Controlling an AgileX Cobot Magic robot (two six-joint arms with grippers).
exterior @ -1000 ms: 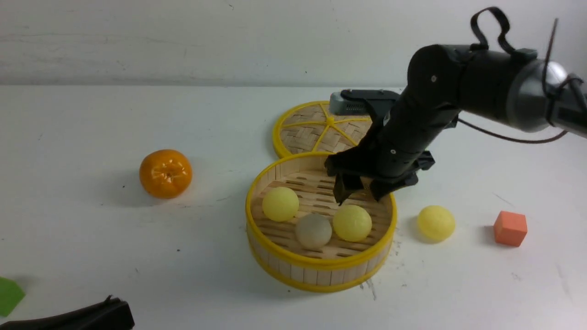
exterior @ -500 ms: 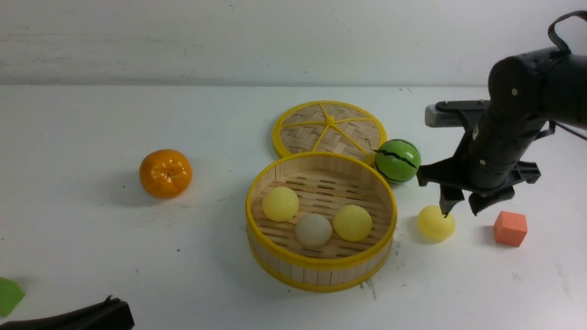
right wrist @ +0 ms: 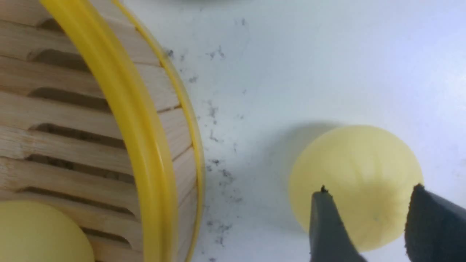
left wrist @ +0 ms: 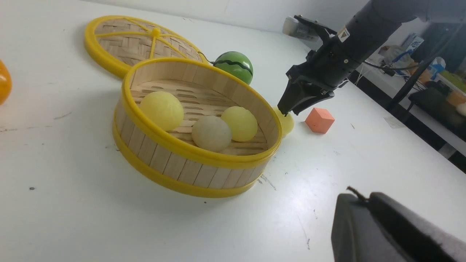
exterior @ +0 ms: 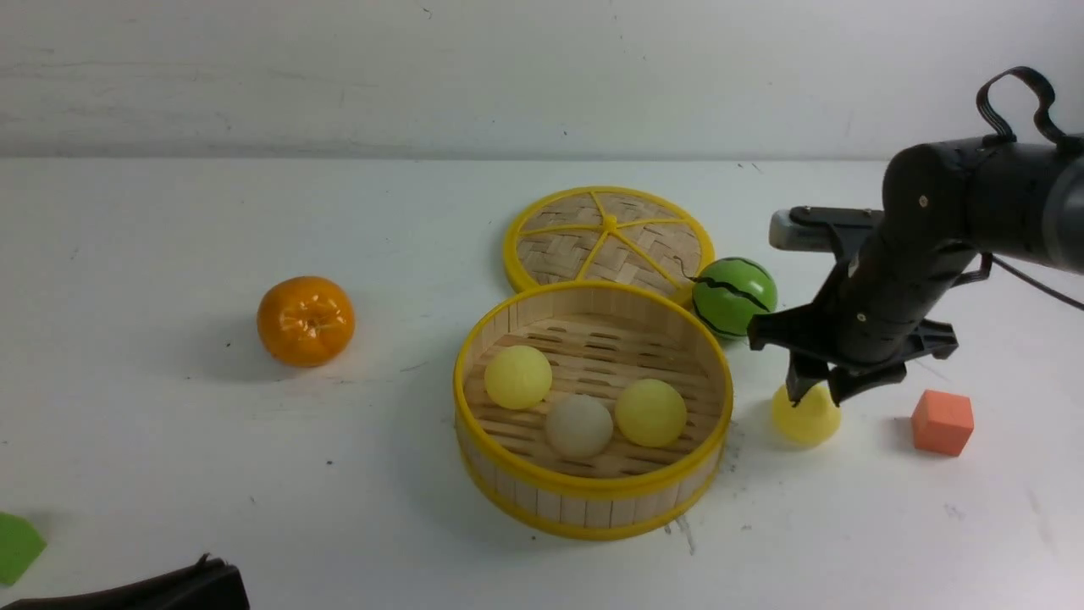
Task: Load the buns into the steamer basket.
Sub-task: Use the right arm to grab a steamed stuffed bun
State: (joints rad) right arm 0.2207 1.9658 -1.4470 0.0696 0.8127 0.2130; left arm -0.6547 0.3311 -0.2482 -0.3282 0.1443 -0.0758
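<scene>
The steamer basket (exterior: 593, 487) stands mid-table with three buns on its slatted floor: two pale yellow (exterior: 517, 377) (exterior: 650, 412) and one beige (exterior: 578, 426). A fourth pale yellow bun (exterior: 804, 424) rests on the table just right of the basket. My right gripper (exterior: 817, 394) comes down on it from above. In the right wrist view its fingers (right wrist: 327, 225) press on that bun (right wrist: 349, 160), which looks pinched at the top. My left gripper (left wrist: 358, 196) is raised at the near left, shut and empty.
An orange tangerine (exterior: 306, 320) lies at the left. The woven lid (exterior: 608, 237) is behind the basket, with a green watermelon ball (exterior: 733, 296) beside it. An orange cube (exterior: 942, 421) sits right of the fourth bun. A green scrap (exterior: 15, 546) lies at the near left edge.
My right arm swung from over the basket to the right and came down onto the bun on the table, its jaws narrowing onto it. The left gripper stayed put.
</scene>
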